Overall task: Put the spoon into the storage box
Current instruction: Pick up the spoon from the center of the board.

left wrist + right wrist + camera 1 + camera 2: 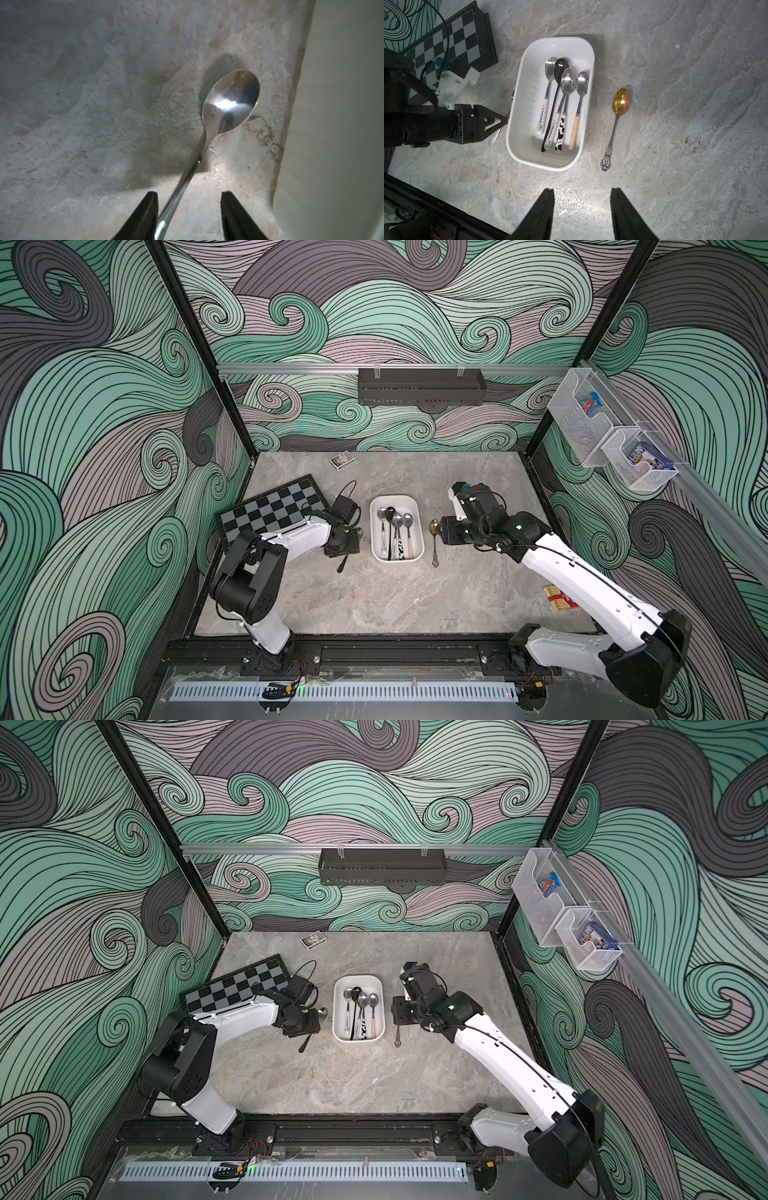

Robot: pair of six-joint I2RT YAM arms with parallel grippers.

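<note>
Two spoons lie outside the storage box (pixel 527 99); I take the scene from the left. Past the chessboard (pixel 270 510), the left gripper (pixel 189 193) is down at the table (pixel 695 104) with its jaws released and standing apart. They straddle the handle of the silver spoon (pixel 230 101). The handle runs close along one finger, off centre, and nothing is clamped. That spoon lies flat on the table just beside the box's left wall, bowl toward the rear. The box shows four bowls, though the crossed handles suggest a fifth spoon, which I cannot confirm. Just beside the box's right wall lies the iridescent spoon (pixel 620 101), untouched. The right gripper (pixel 582 190) hovers above the table, jaws apart and empty. Caution: closing on a thin, off-centre handle may swing or skid the spoon against the box wall, and a polished handle can slip through the pads on lift. Caution: with both arms flanking the box, a simultaneous move over it risks a collision.
</note>
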